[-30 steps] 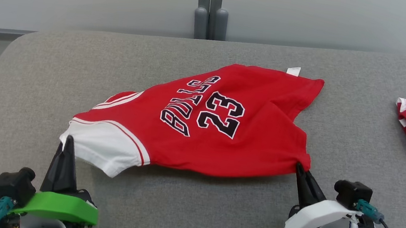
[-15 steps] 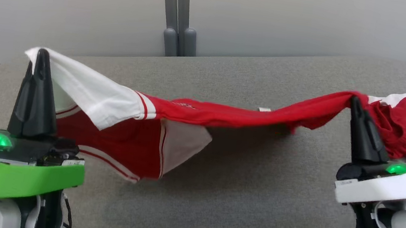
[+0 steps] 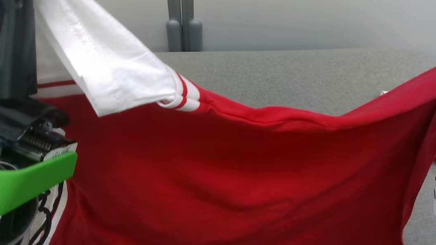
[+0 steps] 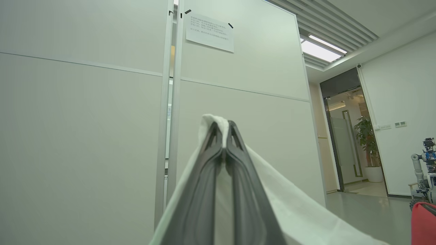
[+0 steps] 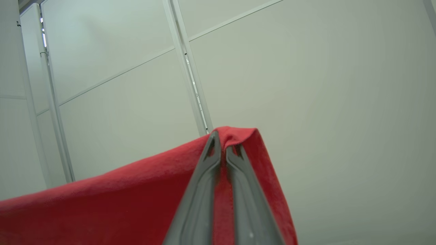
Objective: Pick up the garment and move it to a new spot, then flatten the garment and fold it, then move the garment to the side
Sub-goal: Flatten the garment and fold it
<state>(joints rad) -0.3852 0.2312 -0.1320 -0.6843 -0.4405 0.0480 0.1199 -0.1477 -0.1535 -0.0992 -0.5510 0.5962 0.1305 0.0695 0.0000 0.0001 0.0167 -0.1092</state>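
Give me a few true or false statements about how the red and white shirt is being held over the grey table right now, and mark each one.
1. The left gripper is shut on the white sleeve of the red and white cloth jersey. True.
2. The right gripper is open and clear of the jersey. False: it is shut on a red edge of it.
3. The jersey lies flat on the grey fabric-covered table. False: it hangs spread between the two raised grippers.
4. A grey upright post stands at the pale wall behind the table. True.
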